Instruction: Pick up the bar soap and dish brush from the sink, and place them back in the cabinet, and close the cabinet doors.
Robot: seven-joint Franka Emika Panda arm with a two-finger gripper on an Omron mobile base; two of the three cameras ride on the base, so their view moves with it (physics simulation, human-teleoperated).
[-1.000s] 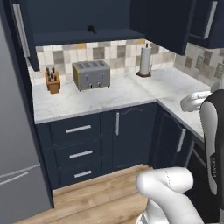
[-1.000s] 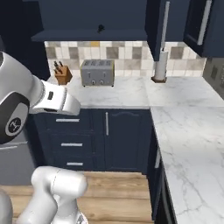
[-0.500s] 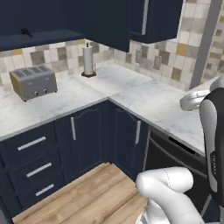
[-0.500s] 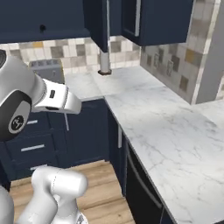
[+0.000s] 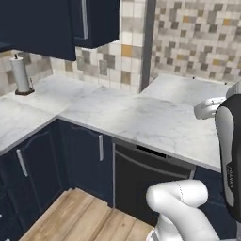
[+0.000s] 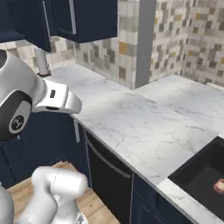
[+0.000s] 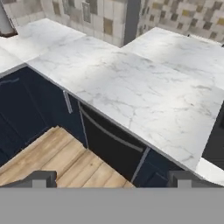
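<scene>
Soap (image 6: 219,187) in sink (image 6: 197,175), claw (image 7: 111,178) wide, empty.

1. The white marble countertop (image 5: 136,117) is wrapping around the corner.
2. A paper towel roll (image 5: 20,75) is standing upright on it at nine o'clock.
3. The sink (image 6: 205,175), sunk into it, is holding the bar soap (image 6: 219,187) at four o'clock.

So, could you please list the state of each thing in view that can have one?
gripper: open, holding nothing
bar soap: lying in the sink, not yet picked up
sink: basin partly in view at the frame edge
wall cabinet door: open
paper towel roll: upright on the counter
</scene>
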